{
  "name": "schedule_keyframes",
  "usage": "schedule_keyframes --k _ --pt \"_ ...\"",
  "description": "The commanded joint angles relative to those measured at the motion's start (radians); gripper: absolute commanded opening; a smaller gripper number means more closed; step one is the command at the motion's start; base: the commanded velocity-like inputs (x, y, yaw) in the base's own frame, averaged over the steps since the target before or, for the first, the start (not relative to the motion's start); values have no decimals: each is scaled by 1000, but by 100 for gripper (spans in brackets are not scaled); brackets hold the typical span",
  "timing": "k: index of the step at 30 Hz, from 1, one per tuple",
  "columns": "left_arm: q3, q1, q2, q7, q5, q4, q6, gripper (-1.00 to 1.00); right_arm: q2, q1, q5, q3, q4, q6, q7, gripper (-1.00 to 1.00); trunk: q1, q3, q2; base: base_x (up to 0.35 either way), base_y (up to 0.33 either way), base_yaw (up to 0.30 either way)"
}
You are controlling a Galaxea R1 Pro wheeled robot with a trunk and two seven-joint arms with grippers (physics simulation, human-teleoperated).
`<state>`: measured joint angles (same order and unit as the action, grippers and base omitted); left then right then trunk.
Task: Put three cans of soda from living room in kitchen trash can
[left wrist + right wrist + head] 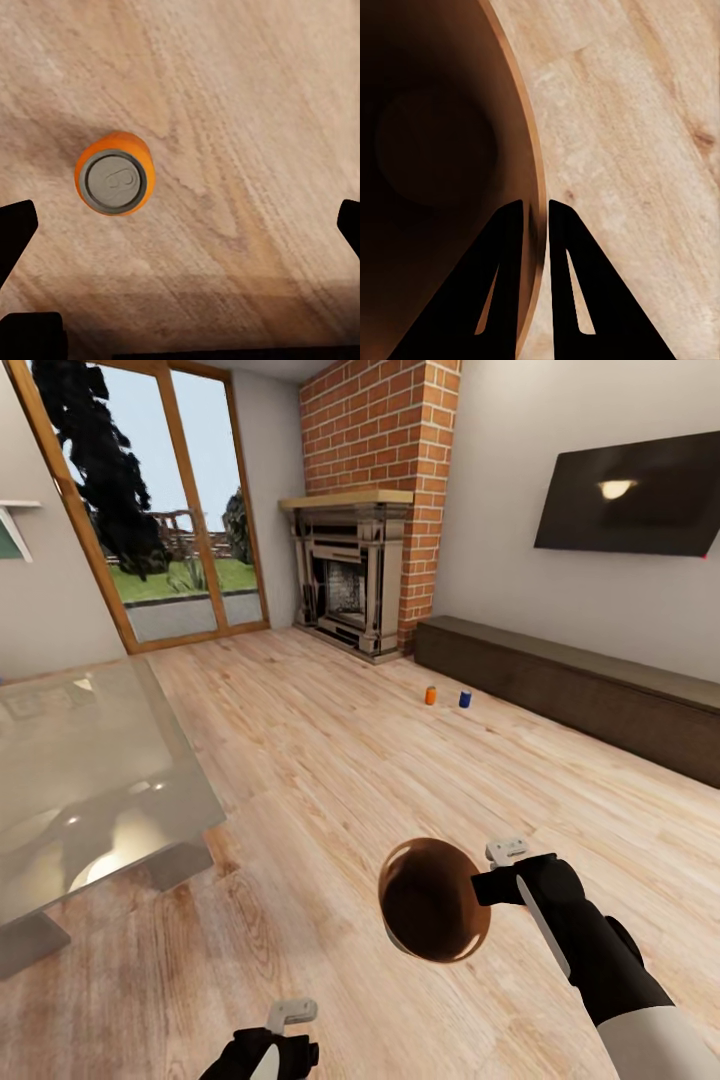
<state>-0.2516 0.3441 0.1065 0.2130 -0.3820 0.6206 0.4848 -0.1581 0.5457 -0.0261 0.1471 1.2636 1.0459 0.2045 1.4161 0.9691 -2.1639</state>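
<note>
My right gripper (488,884) (534,202) is shut on the rim of the tash can (433,901) (442,142), held above the floor with its tan-brown inside facing the head camera. Its fingers straddle the wall, one inside and one outside. An orange can of soda (430,696) and a blue one (465,699) stand upright on the wood floor in front of the low cabinet. Another orange can of soda (114,182) stands on the floor below my left gripper (291,1017) (180,217), which is open wide with nothing between its fingers.
A glass table (90,780) stands at the left. At the back is the brick fireplace (360,580). A long low dark cabinet (580,690) runs along the right wall under a black TV (630,495). Glass doors (170,510) are at the far left.
</note>
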Motion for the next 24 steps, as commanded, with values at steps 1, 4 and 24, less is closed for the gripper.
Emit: schedule_keyframes --k 1,4,24 --pt "0 0 -1 0 0 0 0 100 0 0 20 0 0 1 6 -100 0 1 0 0 0 0" --pt "0 1 -8 -2 0 1 0 100 0 0 20 0 0 1 6 -100 0 3 0 0 0 0" --pt "5 55 -51 -4 -2 -31 -3 100 3 0 18 3 -1 1 6 -100 15 31 -28 0 0 0"
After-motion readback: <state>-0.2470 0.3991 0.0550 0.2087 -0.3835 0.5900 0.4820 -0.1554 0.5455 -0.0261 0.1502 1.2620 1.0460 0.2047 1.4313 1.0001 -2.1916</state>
